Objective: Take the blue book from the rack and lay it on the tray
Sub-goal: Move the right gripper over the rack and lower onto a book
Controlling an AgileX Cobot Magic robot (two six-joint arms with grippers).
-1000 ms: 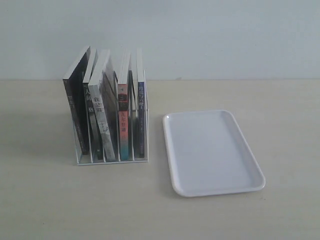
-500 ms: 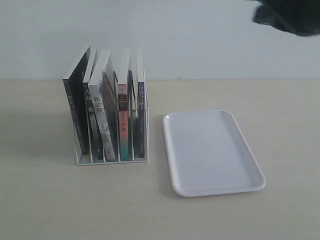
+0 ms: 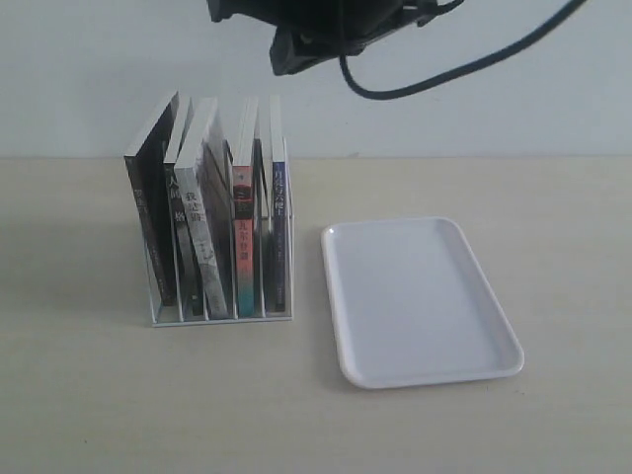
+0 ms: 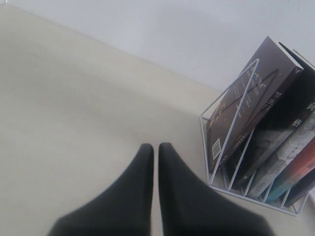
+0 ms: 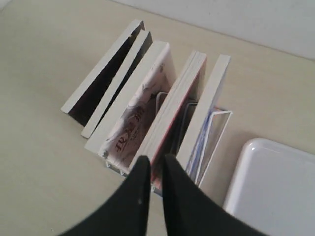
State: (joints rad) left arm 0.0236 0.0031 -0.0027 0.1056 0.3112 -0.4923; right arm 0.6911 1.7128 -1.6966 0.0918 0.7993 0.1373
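The blue book (image 3: 279, 232) stands upright in the rightmost slot of the wire rack (image 3: 222, 318), beside the red-pink and teal spine. Seen from above in the right wrist view, the blue book (image 5: 211, 98) shows its white page edge next to the rack (image 5: 219, 114). My right gripper (image 5: 153, 164) hovers over the books with its fingers slightly apart and nothing between them. In the exterior view only its dark arm (image 3: 326, 30) shows, high above the rack. The white tray (image 3: 425, 296) lies empty to the right of the rack. My left gripper (image 4: 156, 147) is shut over bare table beside the rack (image 4: 231, 147).
Several other books with black, grey and red-pink spines (image 3: 197, 237) fill the remaining slots and lean to the left. A black cable (image 3: 464, 69) hangs from the right arm. A pale wall rises behind the beige table (image 3: 99, 395).
The right arm has come in from the upper right and swung left until it is above the rack. Books, rack and tray have not moved.
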